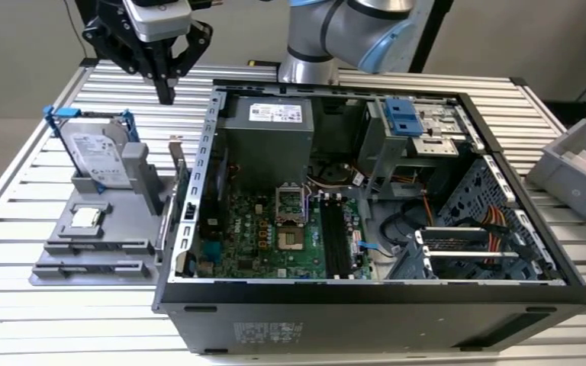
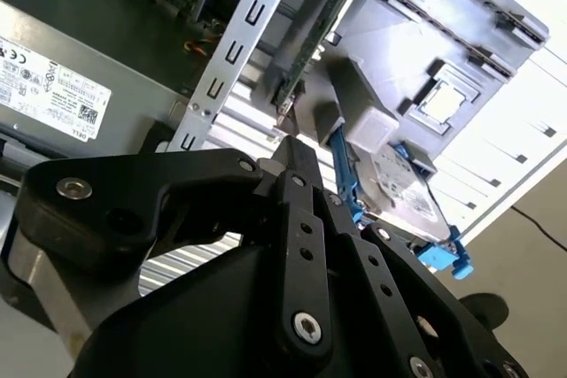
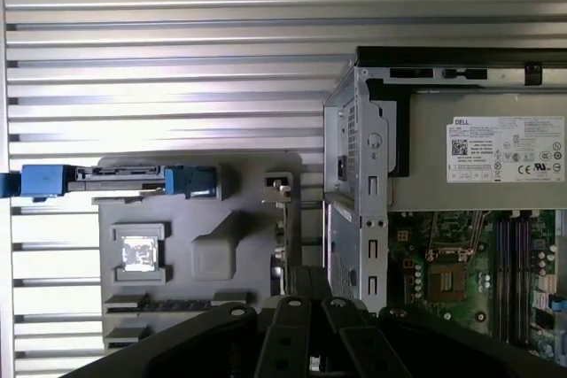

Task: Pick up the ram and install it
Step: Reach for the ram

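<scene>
Plainly, the ram has not been picked up. It stands on its long edge in a slot of the grey holder, at the holder's near end in the exterior view, outside the open computer case. It is a thin, flat board. Its long axis runs from left to right in the exterior view. In the first wrist view it shows as a narrow line.

The gripper hangs above and well beyond the stick, fingers pointing down. Its black fingers look pressed together, with nothing between them. By my reading, the stick lies lower and much nearer the camera than the fingertips, with its length running left to right.

The holder is matte moulded plastic with stepped pockets. One pocket carries a small square silver chip, shiny and flat. Another props up a hard drive, smooth metal with a white label, in a blue-handled frame.

Inside the case lies the green motherboard, its long black slots unfilled. Everything rests on a ribbed, slatted metal table.
</scene>
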